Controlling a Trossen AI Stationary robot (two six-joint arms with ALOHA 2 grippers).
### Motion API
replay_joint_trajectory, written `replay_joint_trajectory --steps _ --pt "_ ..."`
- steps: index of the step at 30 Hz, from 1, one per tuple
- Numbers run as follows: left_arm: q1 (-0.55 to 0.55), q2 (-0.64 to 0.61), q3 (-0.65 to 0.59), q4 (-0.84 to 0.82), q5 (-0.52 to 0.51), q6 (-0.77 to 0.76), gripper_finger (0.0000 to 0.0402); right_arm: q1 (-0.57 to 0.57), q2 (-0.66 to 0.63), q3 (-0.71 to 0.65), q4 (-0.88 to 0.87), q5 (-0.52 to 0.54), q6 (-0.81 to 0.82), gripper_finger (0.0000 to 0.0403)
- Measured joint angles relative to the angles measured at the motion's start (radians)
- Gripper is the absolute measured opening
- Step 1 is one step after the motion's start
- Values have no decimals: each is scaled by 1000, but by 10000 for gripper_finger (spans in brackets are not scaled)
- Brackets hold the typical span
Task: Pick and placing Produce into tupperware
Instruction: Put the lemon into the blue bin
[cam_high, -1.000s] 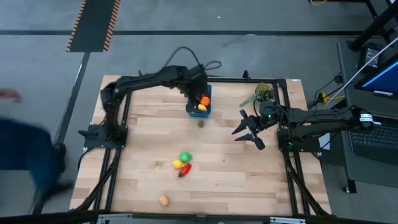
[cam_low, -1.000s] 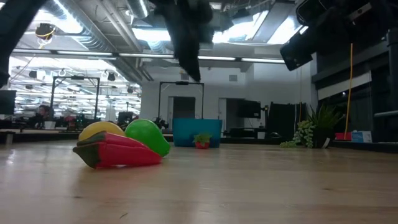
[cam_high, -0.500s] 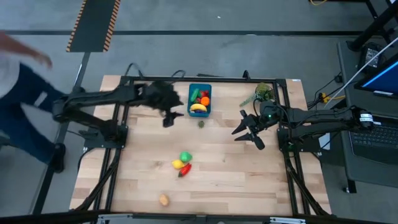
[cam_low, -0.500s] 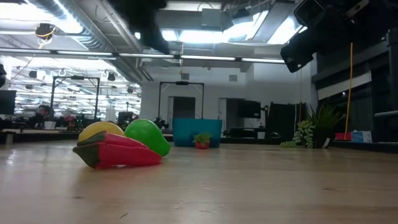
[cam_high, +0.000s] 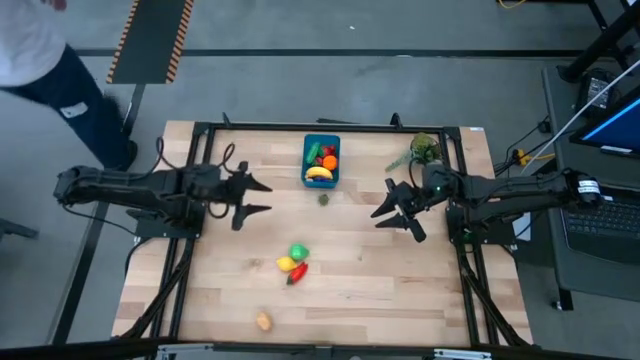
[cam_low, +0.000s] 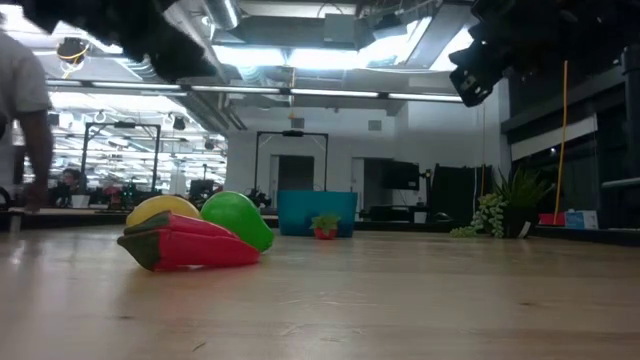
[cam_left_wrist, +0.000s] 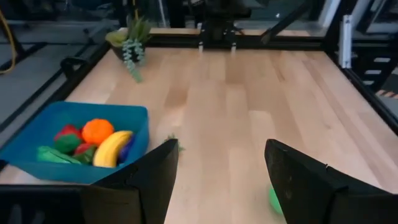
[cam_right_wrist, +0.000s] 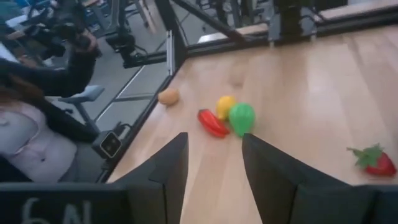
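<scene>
Pale wooden tabletop carries the rectangular teal-blue plastic tub of toy produce at its far edge, between both empty, open grippers: left gripper and right gripper, each well apart from it.

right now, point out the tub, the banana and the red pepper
tub (cam_high: 308, 147), high view, bare left rim
banana (cam_left_wrist: 112, 148), left wrist view, middle of its yellow body
red pepper (cam_low: 205, 248), low view, middle of its red side
</scene>
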Motion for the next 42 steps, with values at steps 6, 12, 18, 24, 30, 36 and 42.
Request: replay_joint_trajectory --steps 6,12,18,24,30,36,42 --pt "-44 -93 -168 102 -1 -30 234 98 16 0 6 189 1 153" --pt "-64 -121 -277 213 -1 -55 234 194 95 0 43 297 55 153" --pt "-71 -121 -311 232 -1 -56 234 264 229 0 145 376 108 153" --pt "-71 -120 -317 230 -1 -60 234 293 384 0 310 455 138 153" --pt "-71 -120 -317 230 -1 -98 234 295 507 1 447 467 158 153" --pt "-71 -120 -317 229 -1 -108 234 295 529 1 482 467 157 153" --pt "-71 -120 -317 225 20 -130 234 295 529 1 496 466 119 153"
